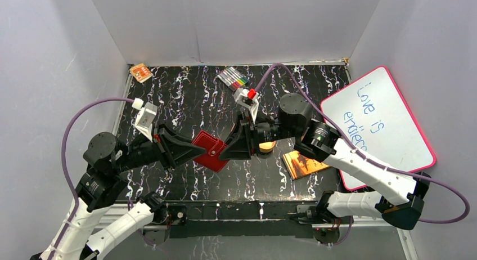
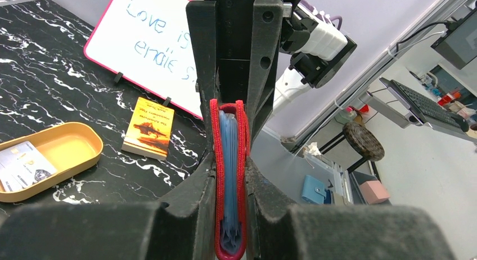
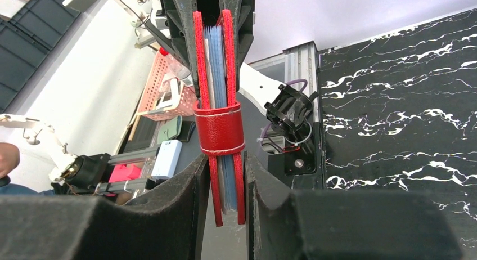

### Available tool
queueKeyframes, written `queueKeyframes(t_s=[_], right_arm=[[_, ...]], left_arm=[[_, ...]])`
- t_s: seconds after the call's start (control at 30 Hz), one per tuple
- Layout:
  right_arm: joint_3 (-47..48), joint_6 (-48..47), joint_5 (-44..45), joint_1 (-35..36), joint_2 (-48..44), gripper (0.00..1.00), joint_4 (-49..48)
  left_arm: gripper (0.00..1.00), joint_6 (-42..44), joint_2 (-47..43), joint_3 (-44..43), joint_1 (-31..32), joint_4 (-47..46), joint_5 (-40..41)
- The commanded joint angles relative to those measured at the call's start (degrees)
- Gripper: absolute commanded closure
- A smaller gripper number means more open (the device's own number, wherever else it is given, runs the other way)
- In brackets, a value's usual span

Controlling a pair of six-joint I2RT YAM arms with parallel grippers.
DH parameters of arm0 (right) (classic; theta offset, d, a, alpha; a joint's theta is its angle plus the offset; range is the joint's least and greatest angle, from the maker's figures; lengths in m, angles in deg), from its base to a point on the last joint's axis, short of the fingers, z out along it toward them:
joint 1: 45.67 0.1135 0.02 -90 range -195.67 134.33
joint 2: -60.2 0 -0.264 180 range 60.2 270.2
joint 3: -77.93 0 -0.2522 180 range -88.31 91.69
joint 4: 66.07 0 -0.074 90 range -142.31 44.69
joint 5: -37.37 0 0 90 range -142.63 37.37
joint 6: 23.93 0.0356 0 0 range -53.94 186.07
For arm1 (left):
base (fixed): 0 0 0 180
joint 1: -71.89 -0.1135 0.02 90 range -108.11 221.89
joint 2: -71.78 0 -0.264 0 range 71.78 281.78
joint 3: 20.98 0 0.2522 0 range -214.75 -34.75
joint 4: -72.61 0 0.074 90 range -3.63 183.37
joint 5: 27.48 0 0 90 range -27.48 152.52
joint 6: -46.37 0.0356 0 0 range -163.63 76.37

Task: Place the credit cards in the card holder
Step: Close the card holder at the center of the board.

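Card holder (image 1: 209, 148), centre of top view, closed, clenched between left claw (image 2: 230, 215) and right claw (image 3: 228, 198). Credit cards (image 2: 22, 165) lie in tray (image 2: 70, 147), left wrist view's lower left. Step, judged: opening holder; next needs tab (image 3: 219, 128) unsnapped.

Three views of one workspace. The top external camera sits high above and behind the arm bases, looking down and forward over the whole black marbled table (image 1: 185, 97) from some way off. The card holder (image 1: 211, 151) appears small at its centre.

The left wrist camera rides just behind the left gripper (image 2: 230, 170). It looks along its own fingers (image 2: 169, 226) rightward across the table toward the whiteboard (image 2: 146, 40).

The right wrist camera sits just as close behind the right gripper (image 3: 225, 158) and faces the opposite way, toward the left arm and the room beyond the table edge.

Both wrist views share the card holder, edge-on and filling mid-frame, seen from opposite ends with the other gripper behind it.
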Motion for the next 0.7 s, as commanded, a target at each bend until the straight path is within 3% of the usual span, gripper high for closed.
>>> queueKeyframes(t_s=[0.0,0.33,0.53,0.6,0.67], right_arm=[[-0.1,1.0,-1.4,0.1,-0.5,0.67,-4.3],[-0.9,2.2,-2.0,0.1,-0.8,0.70,-6.1],[-1.6,3.3,-2.8,0.1,-0.7,1.00,-8.0],[-2.0,3.5,-2.4,0.1,-0.9,1.00,-8.7],[-2.6,3.7,-1.8,0.1,-1.3,1.00,-9.9]], left_arm=[[1.00,-1.0,-0.5,0.1,0.2,-3.1,-1.3],[1.00,-1.8,-0.7,0.2,0.2,-3.0,-1.3],[1.00,-2.1,-0.8,0.4,0.2,-2.6,-0.3],[0.89,-2.1,-0.8,0.3,0.3,-2.3,0.6],[0.66,-2.3,-0.8,0.1,0.2,-2.3,0.8]])
